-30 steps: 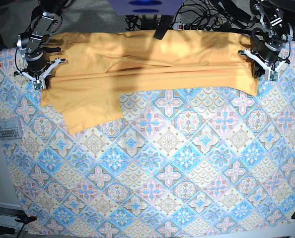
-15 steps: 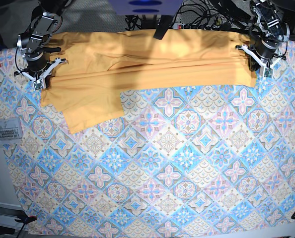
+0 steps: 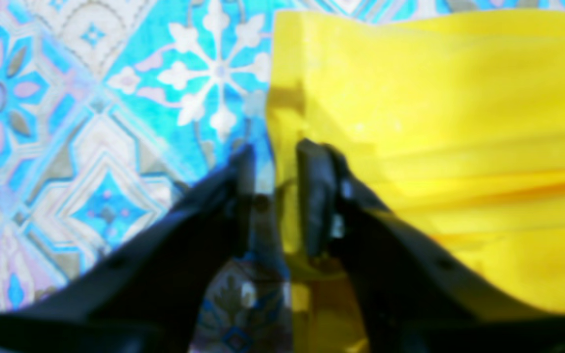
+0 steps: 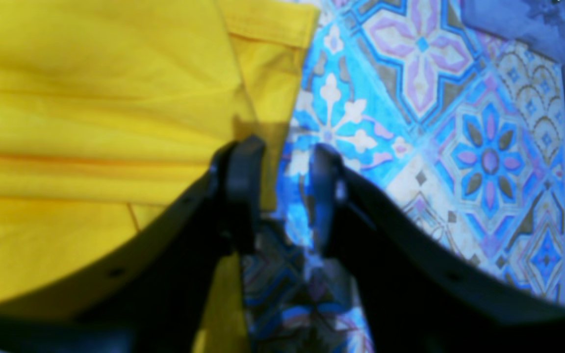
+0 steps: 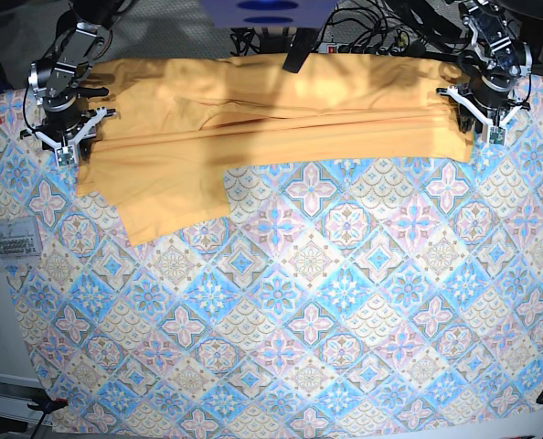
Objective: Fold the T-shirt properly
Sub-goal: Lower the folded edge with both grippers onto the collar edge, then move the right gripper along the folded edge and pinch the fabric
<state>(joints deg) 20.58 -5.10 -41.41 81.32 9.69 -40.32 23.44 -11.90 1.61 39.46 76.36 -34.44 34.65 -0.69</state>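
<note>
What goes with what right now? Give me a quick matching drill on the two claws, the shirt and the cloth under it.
Things:
1. left claw
2. right claw
3. T-shirt
4. tablecloth

Descriptions:
A. blue-pink tile pattern, covering the table
B. open, at the shirt edge on the base view's right
C. yellow-orange, stretched along the far side of the table
D. open, at the shirt edge on the base view's left

Pairs: 1-B, 2-D, 3-C, 4-A
</note>
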